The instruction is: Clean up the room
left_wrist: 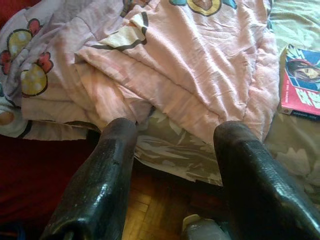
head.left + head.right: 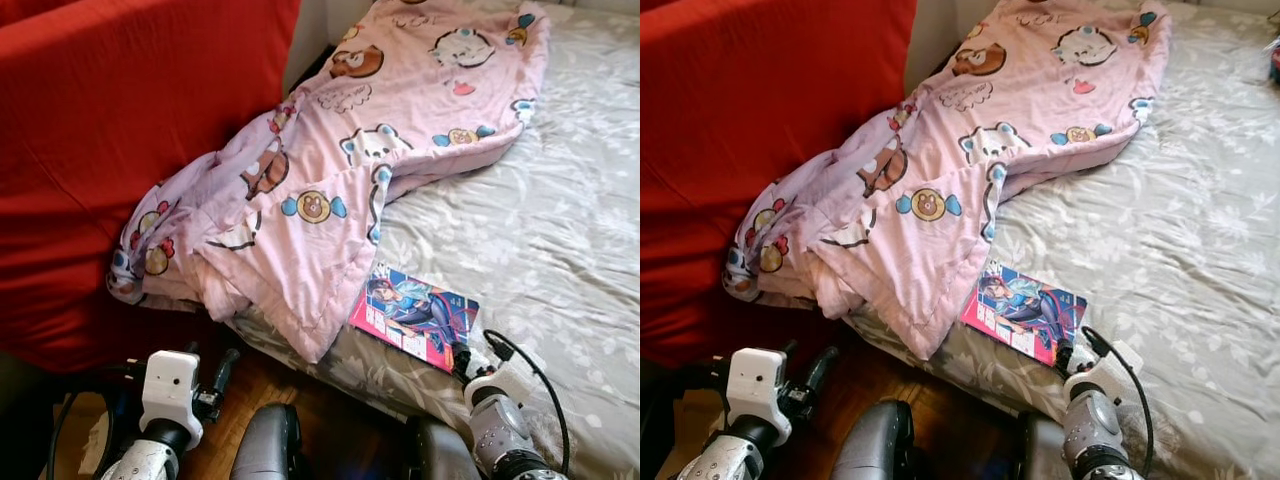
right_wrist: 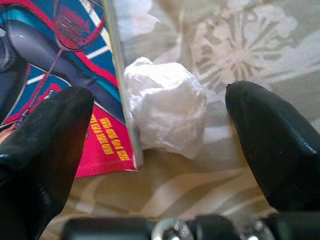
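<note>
While my right claw sits spread over the bed, a crumpled white wad lies between its fingers, touching the edge of the comic book. My left claw hangs spread too, near the bed's edge by the pink blanket, above the wooden floor.

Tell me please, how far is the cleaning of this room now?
Nothing looks done yet. In hand: the right gripper is open around a crumpled white tissue lying on the bed beside a comic book. Left: the tissue, the book, and the pink blanket sliding off the bed edge. The left gripper is open, raised near the bed edge.
</note>
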`<state>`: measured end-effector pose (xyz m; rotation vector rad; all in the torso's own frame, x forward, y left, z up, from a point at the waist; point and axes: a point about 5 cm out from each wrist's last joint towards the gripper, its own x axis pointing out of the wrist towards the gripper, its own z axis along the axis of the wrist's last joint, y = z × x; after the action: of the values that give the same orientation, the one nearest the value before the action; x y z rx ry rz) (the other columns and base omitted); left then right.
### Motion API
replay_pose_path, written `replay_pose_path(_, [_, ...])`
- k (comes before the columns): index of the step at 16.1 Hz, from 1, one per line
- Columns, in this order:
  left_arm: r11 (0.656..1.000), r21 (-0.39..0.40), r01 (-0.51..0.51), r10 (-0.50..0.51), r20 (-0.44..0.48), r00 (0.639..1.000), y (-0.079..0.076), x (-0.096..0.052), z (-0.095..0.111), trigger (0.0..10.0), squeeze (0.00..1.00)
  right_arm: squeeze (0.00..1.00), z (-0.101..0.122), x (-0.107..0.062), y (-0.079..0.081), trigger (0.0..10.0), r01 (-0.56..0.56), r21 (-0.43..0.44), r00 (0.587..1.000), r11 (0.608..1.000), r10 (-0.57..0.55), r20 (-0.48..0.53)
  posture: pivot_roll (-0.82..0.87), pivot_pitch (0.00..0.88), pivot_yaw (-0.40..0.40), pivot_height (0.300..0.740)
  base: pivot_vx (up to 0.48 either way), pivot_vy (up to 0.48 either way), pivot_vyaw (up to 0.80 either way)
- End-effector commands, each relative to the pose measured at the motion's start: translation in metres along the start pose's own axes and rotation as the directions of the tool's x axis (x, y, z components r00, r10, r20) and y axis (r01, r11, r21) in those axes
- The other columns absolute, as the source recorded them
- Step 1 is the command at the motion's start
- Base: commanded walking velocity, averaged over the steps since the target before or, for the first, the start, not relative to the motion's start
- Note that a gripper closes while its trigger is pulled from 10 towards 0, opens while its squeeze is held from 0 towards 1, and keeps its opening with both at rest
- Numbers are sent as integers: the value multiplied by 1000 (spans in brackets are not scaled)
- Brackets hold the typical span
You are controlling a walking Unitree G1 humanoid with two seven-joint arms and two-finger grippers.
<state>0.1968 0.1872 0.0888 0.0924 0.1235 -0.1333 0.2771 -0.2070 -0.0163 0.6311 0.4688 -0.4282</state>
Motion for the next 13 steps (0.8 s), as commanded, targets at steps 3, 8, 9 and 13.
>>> replay_pose_path(3, [1000,-6,-4,4,-34,999,1,-7,-3,10000,0,0,-15,-4,-6,0,20,3,998,1000,-20,-64,184,256,81,636,0,0,0])
replay_pose_path(8, [1000,-12,-4,3,-43,999,-1,-9,-4,10000,0,0,-15,-3,2,0,-11,0,998,1000,10,-68,189,262,78,636,0,0,0])
replay_pose_path(9, [1000,-12,-4,4,-45,999,-1,-10,-4,10000,0,0,-15,-2,3,0,-23,-17,997,1000,22,-70,189,264,77,636,0,0,0])
replay_pose_path(13, [1000,-22,-5,4,-50,999,-4,-13,-3,10000,0,0,-16,-3,10,0,-72,-96,995,993,66,-69,189,272,77,636,0,0,0])
